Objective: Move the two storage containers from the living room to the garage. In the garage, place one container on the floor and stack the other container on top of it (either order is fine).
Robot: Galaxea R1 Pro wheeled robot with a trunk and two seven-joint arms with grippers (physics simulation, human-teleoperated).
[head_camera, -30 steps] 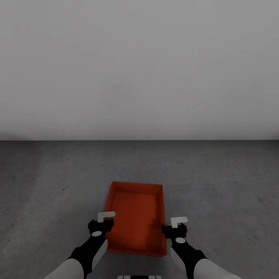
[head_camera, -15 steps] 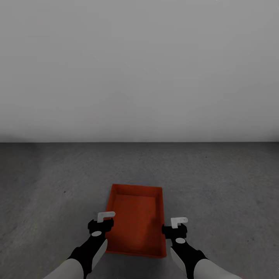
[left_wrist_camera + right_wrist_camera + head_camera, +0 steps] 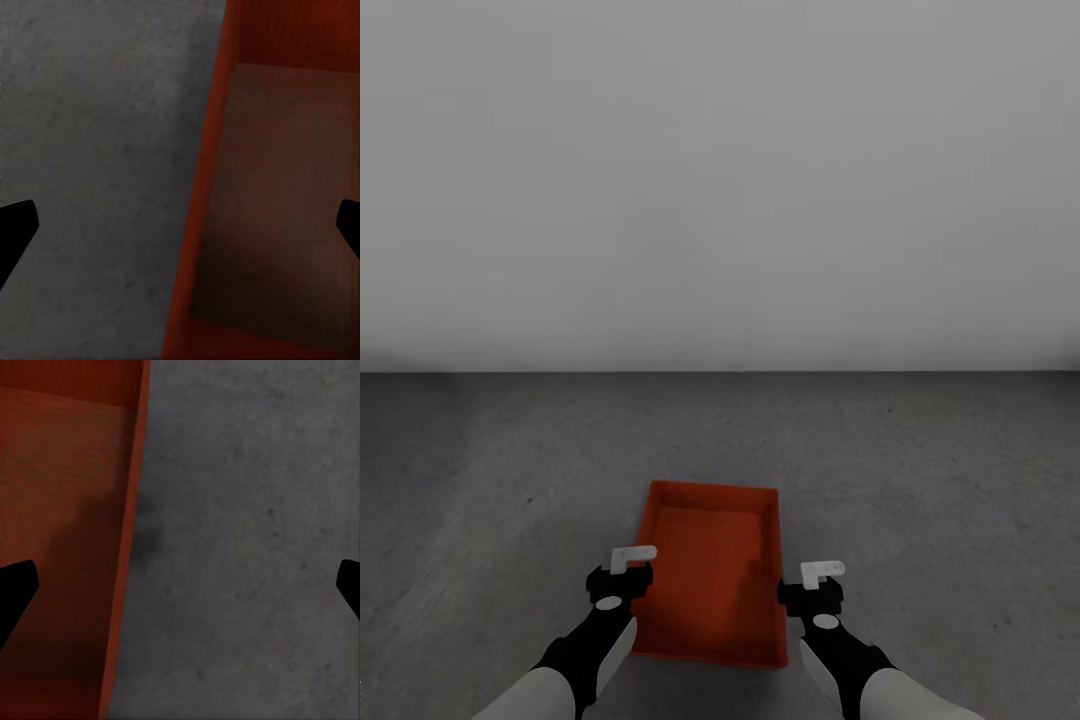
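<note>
Since a second ago the wall line has slid a little lower in the head view, and the storage container [image 3: 712,575] has slipped slightly lower with it, so it looks like the camera shifted rather than the bin. Both arms hang where they were. That orange-red bin sits flat on the dark grey concrete floor [image 3: 920,470] of the garage, straight ahead of the robot, its long sides running away toward the plain grey wall [image 3: 720,180]. I see just the one bin from here; whether a second lies nested under it I cannot tell.

Over its near left edge hovers the left gripper [image 3: 632,556], jaws spread wide, with the bin's left wall [image 3: 201,202] running between the two dark fingertips in the left wrist view. Over the near right edge hovers the right gripper [image 3: 822,572], likewise wide open and holding nothing, the right wall [image 3: 129,540] between its fingertips. A faint shadow darkens the bin's bottom near that wall.
</note>
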